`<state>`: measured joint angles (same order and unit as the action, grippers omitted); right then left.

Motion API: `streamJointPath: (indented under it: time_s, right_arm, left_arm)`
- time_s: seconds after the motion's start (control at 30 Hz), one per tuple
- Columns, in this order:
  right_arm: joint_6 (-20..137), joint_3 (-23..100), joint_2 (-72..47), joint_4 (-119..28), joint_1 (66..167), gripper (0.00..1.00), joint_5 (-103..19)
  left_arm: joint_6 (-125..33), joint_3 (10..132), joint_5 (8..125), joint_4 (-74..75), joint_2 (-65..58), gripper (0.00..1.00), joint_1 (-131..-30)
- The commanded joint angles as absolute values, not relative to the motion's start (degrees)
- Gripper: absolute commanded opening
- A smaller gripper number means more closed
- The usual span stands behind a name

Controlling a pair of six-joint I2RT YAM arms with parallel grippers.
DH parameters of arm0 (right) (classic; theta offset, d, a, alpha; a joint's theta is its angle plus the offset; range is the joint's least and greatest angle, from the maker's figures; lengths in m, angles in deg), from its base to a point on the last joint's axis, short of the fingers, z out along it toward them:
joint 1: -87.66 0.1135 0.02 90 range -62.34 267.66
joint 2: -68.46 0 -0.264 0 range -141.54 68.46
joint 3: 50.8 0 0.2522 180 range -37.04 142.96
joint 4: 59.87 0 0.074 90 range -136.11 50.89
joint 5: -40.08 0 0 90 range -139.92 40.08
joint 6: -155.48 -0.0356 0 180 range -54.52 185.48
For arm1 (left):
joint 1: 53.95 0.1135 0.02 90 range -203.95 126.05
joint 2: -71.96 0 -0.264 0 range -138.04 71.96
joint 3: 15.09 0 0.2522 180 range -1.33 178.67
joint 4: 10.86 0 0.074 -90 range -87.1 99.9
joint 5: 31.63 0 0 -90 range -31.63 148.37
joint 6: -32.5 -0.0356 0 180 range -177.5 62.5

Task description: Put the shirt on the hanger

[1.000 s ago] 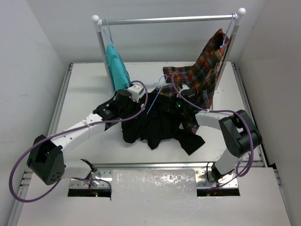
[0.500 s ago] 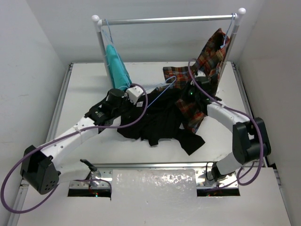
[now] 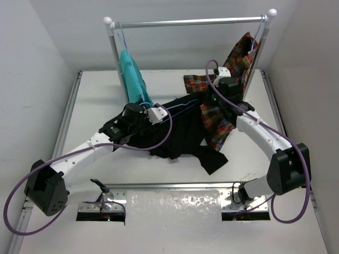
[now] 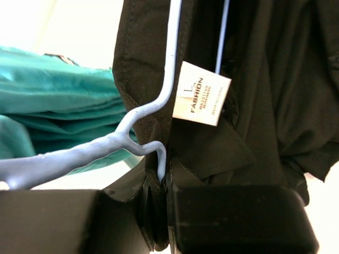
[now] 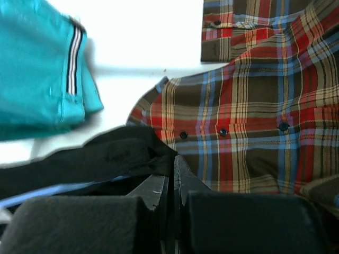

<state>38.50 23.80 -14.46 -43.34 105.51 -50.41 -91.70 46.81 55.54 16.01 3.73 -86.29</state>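
Top external view: the shirt point(image 3: 180, 129) hangs stretched between the two grippers over the middle of the table point(image 3: 95, 95), its upper edge raised, its lower part and one sleeve slumped toward the near edge; the hanger point(image 3: 183, 106) shows as a thin pale-blue line along that upper edge. The left gripper point(image 3: 157, 112) is at the shirt's left end, just in front of the teal garment point(image 3: 132, 76); the right gripper point(image 3: 209, 100) is at the right end, over the plaid shirt point(image 3: 233, 84). The teal garment and the plaid shirt hang from opposite ends of the rail point(image 3: 190, 22) at the back; the plaid shirt's lower part lies on the table.

Left wrist view: the left gripper point(image 4: 159, 211) is clamped on the hanger point(image 4: 169, 79) just below the twisted neck, with the black collar caught alongside the wire; one wire arm runs up inside the collar, and a white label point(image 4: 201, 94) sits beside it; the teal garment point(image 4: 53, 106) lies to the left.

Right wrist view: the right gripper point(image 5: 170, 169) has its jaws pressed together, a fold of the shirt point(image 5: 106, 156) pinched at the tips; a stretch of hanger point(image 5: 63, 189) wire shows under the black fabric; the plaid shirt point(image 5: 238, 121) fills the background to the right, the teal garment point(image 5: 37, 69) the upper left.
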Motion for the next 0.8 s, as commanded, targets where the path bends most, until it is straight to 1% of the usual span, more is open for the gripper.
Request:
streamJointPath:
  time_s: [0.0,0.13,0.17,0.2,0.3,0.47,0.53,0.63,0.67,0.7,0.73,0.77]
  right_arm:
    - [46.7,27.5,-11.0,-41.8,107.3,0.0,-56.3]
    - [58.4,26.4,-9.6,-42.6,116.0,0.0,-56.6]
    - [60.3,25.5,-9.2,-45.4,117.5,0.0,-54.5]
    - [61.7,22.8,-8.1,-48.0,119.7,0.0,-48.4]
    - [60.7,18.3,-7.0,-53.3,121.4,0.0,-37.3]
    - [58.8,11.8,-4.8,-55.2,121.6,0.0,-28.3]
    - [58.2,9.6,-2.8,-53.9,121.5,0.0,-28.4]
    - [56.3,8.7,1.2,-52.7,120.6,0.0,-33.2]
    - [55.5,9.1,3.5,-50.7,120.4,0.09,-38.6]
    - [53.0,10.6,4.2,-49.4,119.6,0.32,-42.6]
    - [51.5,11.6,4.6,-47.9,119.4,0.42,-46.9]
    - [49.6,12.5,4.5,-44.4,119.0,0.5,-54.3]
  left_arm:
    - [-92.2,49.2,49.9,19.0,1.7,0.0,-86.4]
    - [-92.7,51.1,48.3,19.4,0.3,0.0,-88.3]
    - [-92.6,52.4,49.7,20.0,-0.1,0.0,-88.8]
    - [-92.3,53.1,50.9,20.4,-0.5,0.0,-88.8]
    - [-89.6,56.7,55.9,22.3,-1.3,0.0,-88.7]
    - [-87.4,58.7,61.7,23.9,-0.5,0.0,-88.5]
    - [-88.2,57.6,63.0,23.4,0.3,0.0,-88.6]
    - [-88.7,56.9,61.9,23.3,0.4,0.0,-88.6]
    - [-88.6,56.7,60.8,23.0,0.4,0.0,-88.6]
    - [-88.6,56.6,60.3,22.8,0.4,0.0,-88.6]
    - [-87.9,56.7,60.0,22.4,0.4,0.0,-88.6]
    - [-87.4,56.8,59.4,21.8,0.3,0.0,-88.6]
